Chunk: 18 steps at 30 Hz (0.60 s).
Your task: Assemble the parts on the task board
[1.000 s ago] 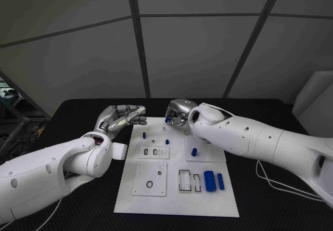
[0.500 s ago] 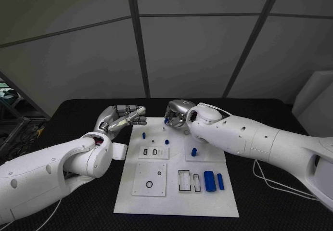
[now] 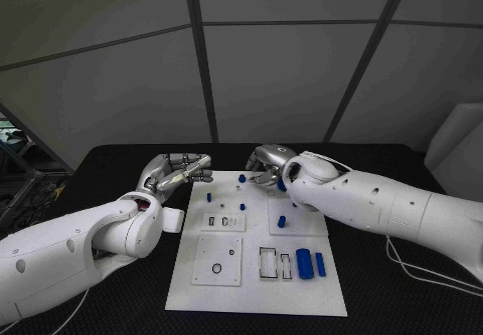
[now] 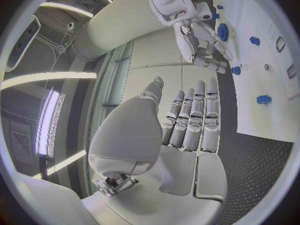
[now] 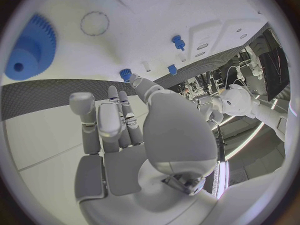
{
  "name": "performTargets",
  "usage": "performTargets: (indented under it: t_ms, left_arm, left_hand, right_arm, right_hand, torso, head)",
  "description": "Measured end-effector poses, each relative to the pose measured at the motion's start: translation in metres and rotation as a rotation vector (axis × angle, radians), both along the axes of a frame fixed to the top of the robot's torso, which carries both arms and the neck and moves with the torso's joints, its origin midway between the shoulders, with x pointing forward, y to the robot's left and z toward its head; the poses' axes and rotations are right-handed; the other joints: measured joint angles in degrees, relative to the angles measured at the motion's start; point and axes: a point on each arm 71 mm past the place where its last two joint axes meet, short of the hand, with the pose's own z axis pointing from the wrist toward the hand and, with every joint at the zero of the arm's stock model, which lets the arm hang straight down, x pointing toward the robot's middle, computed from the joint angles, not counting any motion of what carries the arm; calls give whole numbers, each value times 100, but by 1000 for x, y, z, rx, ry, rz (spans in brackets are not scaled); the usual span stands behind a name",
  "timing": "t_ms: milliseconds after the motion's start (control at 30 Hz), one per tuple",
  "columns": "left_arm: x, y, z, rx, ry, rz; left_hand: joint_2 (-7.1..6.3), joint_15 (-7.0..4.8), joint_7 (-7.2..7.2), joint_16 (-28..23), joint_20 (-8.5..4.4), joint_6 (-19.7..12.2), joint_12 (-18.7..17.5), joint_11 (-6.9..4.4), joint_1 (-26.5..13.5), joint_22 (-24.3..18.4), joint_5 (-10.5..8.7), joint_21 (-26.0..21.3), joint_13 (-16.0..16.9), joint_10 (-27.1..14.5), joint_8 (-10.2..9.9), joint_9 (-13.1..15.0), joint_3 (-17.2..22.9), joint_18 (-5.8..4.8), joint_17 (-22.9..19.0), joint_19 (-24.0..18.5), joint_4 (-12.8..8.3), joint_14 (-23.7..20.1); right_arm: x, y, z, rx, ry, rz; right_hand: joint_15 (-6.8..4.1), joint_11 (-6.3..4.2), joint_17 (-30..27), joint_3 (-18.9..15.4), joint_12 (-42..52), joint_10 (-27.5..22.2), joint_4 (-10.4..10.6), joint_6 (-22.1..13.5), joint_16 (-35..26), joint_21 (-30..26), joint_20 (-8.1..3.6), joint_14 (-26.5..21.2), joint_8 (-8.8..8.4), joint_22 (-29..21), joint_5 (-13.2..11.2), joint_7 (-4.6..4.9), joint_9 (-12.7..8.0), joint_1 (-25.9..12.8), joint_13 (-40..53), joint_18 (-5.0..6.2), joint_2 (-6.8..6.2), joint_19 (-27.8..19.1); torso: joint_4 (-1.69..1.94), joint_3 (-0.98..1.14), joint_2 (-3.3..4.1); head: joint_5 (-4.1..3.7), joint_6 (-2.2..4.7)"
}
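At the board's (image 3: 257, 293) far edge, I'm holding both hands empty.
Left hand (image 3: 179, 169) fingers lying together; right hand (image 3: 266, 165) curling loosely beside a blue gear (image 5: 30, 47).

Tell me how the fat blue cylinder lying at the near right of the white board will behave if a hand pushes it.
The fat blue cylinder lies on its side on the white task board, so it would probably roll if nudged sideways. It looks like smooth, rigid plastic: likely stiff, light, and possibly slippery between metal fingers.
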Motion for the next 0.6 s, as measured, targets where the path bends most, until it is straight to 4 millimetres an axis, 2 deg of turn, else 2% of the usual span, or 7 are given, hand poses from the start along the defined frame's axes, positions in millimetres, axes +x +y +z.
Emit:
performTargets:
  t_ms: [167, 267, 333, 400, 467, 533, 600]
  left_arm:
    - [0, 3, 0, 3, 1, 5]
    - [1, 5, -1, 4, 2, 7]
    - [1, 5, -1, 4, 3, 8]
    - [1, 5, -1, 4, 3, 7]
    - [1, 5, -1, 4, 4, 6]
    - [1, 5, -1, 4, 4, 6]
    - [1, 5, -1, 3, 4, 4]
  left_hand:
    - [0, 0, 0, 0, 0, 0, 0, 0, 0, 0, 0, 22, 0, 0, 0, 0, 0, -1, 0, 0, 0, 0]
    - [0, 0, 0, 0, 0, 0, 0, 0, 0, 0, 0, 22, 0, 0, 0, 0, 0, 0, 0, 0, 0, 0]
    - [0, 0, 0, 0, 0, 0, 0, 0, 0, -1, 0, 22, 0, 0, 0, 0, 0, -1, 0, 0, 0, 0]
    - [0, 0, 0, 0, 0, 0, 0, 0, 0, -1, 0, 22, 0, 0, 0, 0, 0, -1, 0, 0, 0, 0]
    - [0, 0, 0, 0, 0, 0, 0, 0, 0, -1, 0, 22, 0, 0, 0, 0, 0, 0, -1, 0, 0, 0]
    - [0, 0, 0, 0, 0, 0, 0, 0, 0, -1, 0, 22, 0, 0, 0, 0, 0, 0, -1, 0, 0, 0]
    - [0, 0, 0, 0, 0, 0, 0, 0, 0, -1, 0, 22, 0, 0, 0, 0, 0, 0, -1, 0, 0, 0]
  right_arm:
    - [-8, -33, 13, 52, -16, -34]
    - [-14, -56, 23, 88, -8, -67]
    - [-16, -74, 26, 106, 12, -103]
    - [-17, -86, 26, 115, 34, -131]
    - [-18, -97, 25, 123, 62, -160]
    - [-19, -103, 24, 126, 86, -179]
    - [-19, -108, 23, 126, 111, -195]
  right_hand:
    - [0, -84, 152, -74, 274, 547, 74, 211, 91, 147, -44, 0, 54, 208, 122, -16, 17, 6, 80, 0, 6, 147]
    - [-124, -209, 331, -272, 567, 1087, 174, 176, 210, 245, -103, -5, 54, 367, 375, -72, 10, -142, 231, 0, -142, 267]
    - [-196, -280, 421, -695, 837, 1404, 357, 15, 272, 294, -167, 0, 6, 465, 724, -145, -13, -314, 423, -1, -314, 331]
    - [-230, -329, 533, -1189, 1124, 1575, 504, -117, 343, 357, -204, -1, 6, 566, 877, -176, -12, -313, 662, -95, -313, 415]
    - [-242, -360, 839, -1723, 1543, 1622, 679, -170, 512, 454, -229, -13, 42, 744, 943, -211, -4, -120, 1038, -94, -278, 544]
    - [-249, -360, 1170, -2328, 2379, 1247, 1095, -262, 714, 566, -249, -20, 174, 939, 950, -213, 15, 278, 1893, -94, -171, 659]
    - [-252, -327, 1463, -2485, 3164, 1196, 1309, -284, 865, 650, -219, -18, 244, 1101, 950, -191, 19, 467, 2690, -184, -136, 754]
  torso:
    - [-27, 3, -5]
    - [-52, 9, -10]
    - [-73, 16, -12]
    - [-91, 23, -13]
    - [-103, 26, -13]
    - [-115, 30, -13]
    - [-120, 32, -13]
  head:
    - [-12, 40]
    - [-39, 56]
    - [-48, 68]
    - [-55, 80]
    - [-66, 86]
    - [-79, 90]
    - [-87, 91]
